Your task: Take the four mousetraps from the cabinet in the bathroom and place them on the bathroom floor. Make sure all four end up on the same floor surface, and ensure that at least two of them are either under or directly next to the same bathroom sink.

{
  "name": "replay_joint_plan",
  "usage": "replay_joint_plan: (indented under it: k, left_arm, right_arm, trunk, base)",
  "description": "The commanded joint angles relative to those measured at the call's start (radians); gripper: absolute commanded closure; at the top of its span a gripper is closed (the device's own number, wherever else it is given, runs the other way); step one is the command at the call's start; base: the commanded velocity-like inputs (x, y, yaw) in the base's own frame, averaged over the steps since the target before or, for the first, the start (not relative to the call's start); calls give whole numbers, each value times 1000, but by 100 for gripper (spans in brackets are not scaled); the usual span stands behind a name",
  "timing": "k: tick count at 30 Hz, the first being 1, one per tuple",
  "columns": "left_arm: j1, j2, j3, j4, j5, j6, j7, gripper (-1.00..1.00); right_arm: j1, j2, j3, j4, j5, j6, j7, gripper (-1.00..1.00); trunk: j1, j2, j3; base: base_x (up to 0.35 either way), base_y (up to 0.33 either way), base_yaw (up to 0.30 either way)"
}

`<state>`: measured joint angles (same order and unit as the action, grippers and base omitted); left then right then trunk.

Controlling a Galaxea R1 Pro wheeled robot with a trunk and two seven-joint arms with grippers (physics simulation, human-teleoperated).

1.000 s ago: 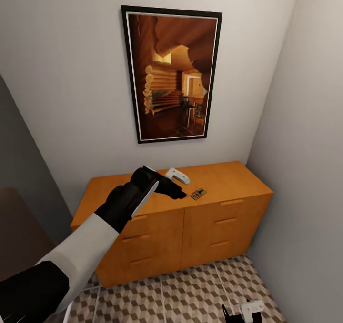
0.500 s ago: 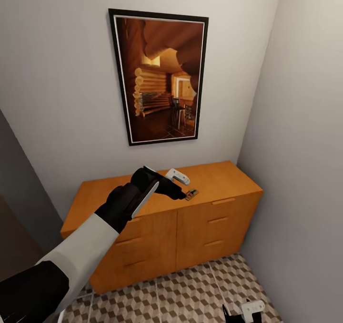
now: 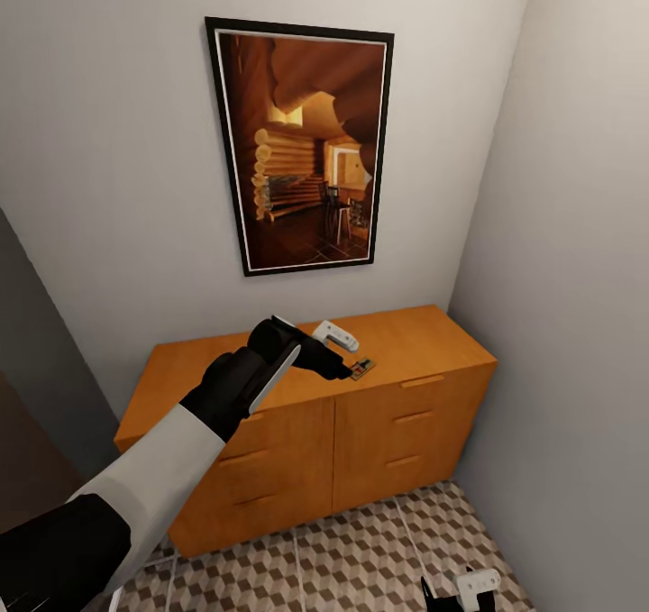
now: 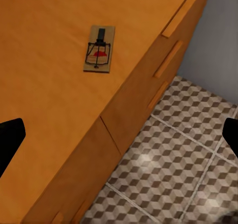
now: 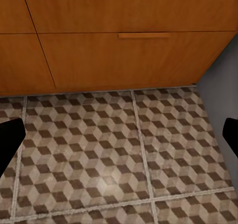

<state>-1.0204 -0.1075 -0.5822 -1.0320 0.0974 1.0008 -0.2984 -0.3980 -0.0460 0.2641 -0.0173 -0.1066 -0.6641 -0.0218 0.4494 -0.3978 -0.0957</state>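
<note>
The left end effector (image 3: 341,352) is hanging spread wide by the mousetrap (image 3: 363,369).
Since a second ago the robot's view has come no closer; it is lining up to grab.

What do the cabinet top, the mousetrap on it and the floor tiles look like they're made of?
The cabinet looks like orange-brown wood or veneer, smooth and satin, with faint grain at most. The mousetrap appears to be a pale tan wooden board carrying dark wire and a red mark. The bathroom floor looks like glazed tile: printed cube pattern, pale grout lines and a soft glare spot. It is a render, so these are only appearances.
</note>
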Motion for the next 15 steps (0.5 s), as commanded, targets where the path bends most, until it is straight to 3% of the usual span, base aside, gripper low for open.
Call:
replay_joint_plan:
  k: [1,15]
  left_arm:
    - [-1,0,-1,3,9,6,5,-100]
    - [-1,-1,-1,50,9,4,4,-100]
  right_arm:
    - [-1,0,9,0,-10,-3,-1,-100]
    - [-1,0,10,0,-10,-2,-1,-100]
  trunk:
    - [1,-2,-2]
    - [1,-2,-2]
  base:
    - [0,0,0]
    - [61,0,0]
